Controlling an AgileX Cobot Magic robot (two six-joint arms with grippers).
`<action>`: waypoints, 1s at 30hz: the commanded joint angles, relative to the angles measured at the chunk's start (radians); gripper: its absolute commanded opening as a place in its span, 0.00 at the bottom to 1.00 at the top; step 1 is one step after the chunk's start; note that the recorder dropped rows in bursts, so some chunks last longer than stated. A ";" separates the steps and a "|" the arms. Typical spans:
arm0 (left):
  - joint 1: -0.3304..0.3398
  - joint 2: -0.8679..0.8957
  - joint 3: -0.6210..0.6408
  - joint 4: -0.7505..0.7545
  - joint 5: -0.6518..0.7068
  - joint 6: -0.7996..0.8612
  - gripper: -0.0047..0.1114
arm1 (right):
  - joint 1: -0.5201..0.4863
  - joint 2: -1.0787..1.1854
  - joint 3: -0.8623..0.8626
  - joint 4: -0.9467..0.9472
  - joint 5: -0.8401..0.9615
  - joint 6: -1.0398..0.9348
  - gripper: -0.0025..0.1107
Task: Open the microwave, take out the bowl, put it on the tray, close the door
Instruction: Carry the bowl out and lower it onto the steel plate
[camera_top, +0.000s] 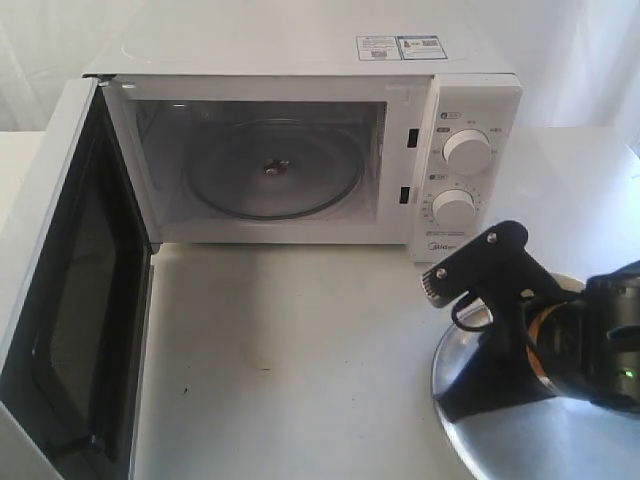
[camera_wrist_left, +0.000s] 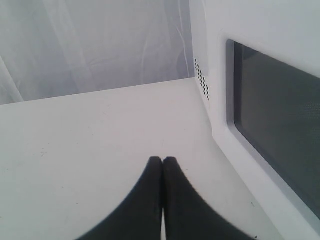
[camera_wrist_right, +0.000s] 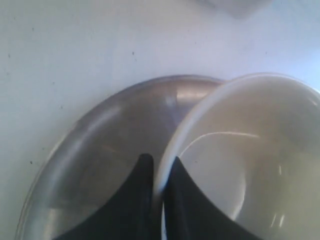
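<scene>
Right gripper (camera_wrist_right: 160, 160) pinches bowl (camera_wrist_right: 250, 150) over tray (camera_wrist_right: 115, 135) near Midea microwave (camera_top: 480, 110); left gripper (camera_wrist_left: 162, 161) closed.

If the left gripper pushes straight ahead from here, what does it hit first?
Probably nothing near: the left gripper points over the table toward the white curtain, with the open door beside its path. Depth unclear.

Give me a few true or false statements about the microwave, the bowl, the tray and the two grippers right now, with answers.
1. The door of the microwave is open. True.
2. The bowl sits inside the microwave. False: the right gripper pinches its rim over the tray.
3. The left gripper grips the door. False: it is shut on nothing, beside the door.
4. The tray lies on the table. True.
</scene>
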 joint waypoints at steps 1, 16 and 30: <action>-0.002 -0.002 -0.003 -0.005 0.001 0.000 0.04 | -0.001 -0.012 0.049 0.006 0.005 0.027 0.02; -0.002 -0.002 -0.003 -0.005 0.001 0.000 0.04 | -0.001 -0.012 0.083 0.033 0.002 0.026 0.02; -0.002 -0.002 -0.003 -0.005 0.001 0.000 0.04 | -0.001 -0.012 0.112 0.030 -0.108 0.024 0.02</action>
